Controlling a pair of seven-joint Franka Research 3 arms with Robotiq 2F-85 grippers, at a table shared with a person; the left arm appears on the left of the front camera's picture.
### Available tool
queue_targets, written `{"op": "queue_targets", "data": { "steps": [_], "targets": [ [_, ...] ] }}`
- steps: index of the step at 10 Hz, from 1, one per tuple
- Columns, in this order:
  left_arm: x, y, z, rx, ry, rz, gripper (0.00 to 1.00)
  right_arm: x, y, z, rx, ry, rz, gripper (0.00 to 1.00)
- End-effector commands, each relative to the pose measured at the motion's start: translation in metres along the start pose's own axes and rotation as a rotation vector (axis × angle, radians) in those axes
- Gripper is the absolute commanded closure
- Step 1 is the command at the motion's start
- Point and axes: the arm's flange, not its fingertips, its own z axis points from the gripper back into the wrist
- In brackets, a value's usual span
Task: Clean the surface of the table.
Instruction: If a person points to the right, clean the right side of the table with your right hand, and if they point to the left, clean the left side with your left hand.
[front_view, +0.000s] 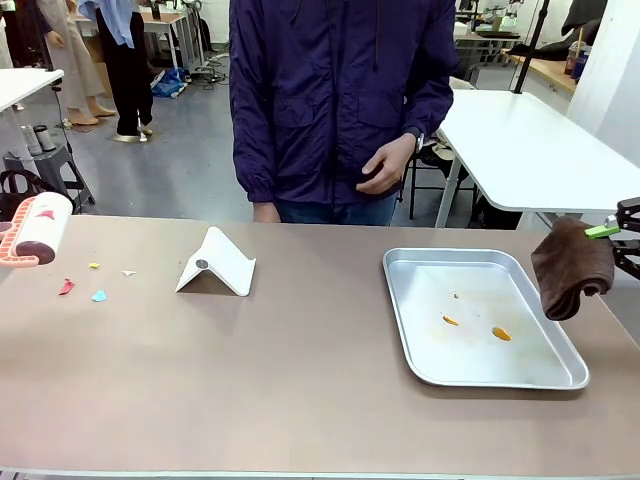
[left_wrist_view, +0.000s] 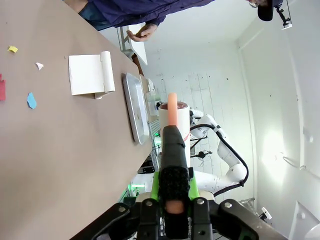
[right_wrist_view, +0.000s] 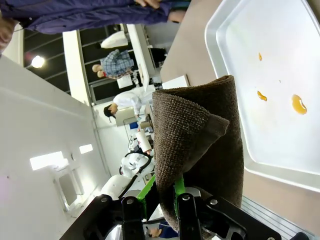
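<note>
Left gripper is pinching the orange handle of a lint roller, holding it over the left end of the table, near coloured paper scraps. Right gripper is clamping a brown cloth, which is hanging just beside the metal tray. The table is spanning the whole foreground.

Grey floor behind; white-topped table at far right, second white table far left; wooden-topped desk farther back; white painted wall; bright round lamp overhead.
</note>
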Motion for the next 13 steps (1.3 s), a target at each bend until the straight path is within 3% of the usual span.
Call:
{"op": "queue_targets", "data": {
  "steps": [1, 13],
  "targets": [
    [-0.0011, -0.0046, 0.0009, -0.011, 0.013, -0.020, 1.00, -0.0002, 0.0053, 0.0004, 0.004, 0.012, -0.019, 1.00],
    [-0.0011, -0.0046, 0.0009, -0.011, 0.013, -0.020, 1.00, -0.0002, 0.0053, 0.0004, 0.004, 0.012, -0.019, 1.00]
  ]
}}
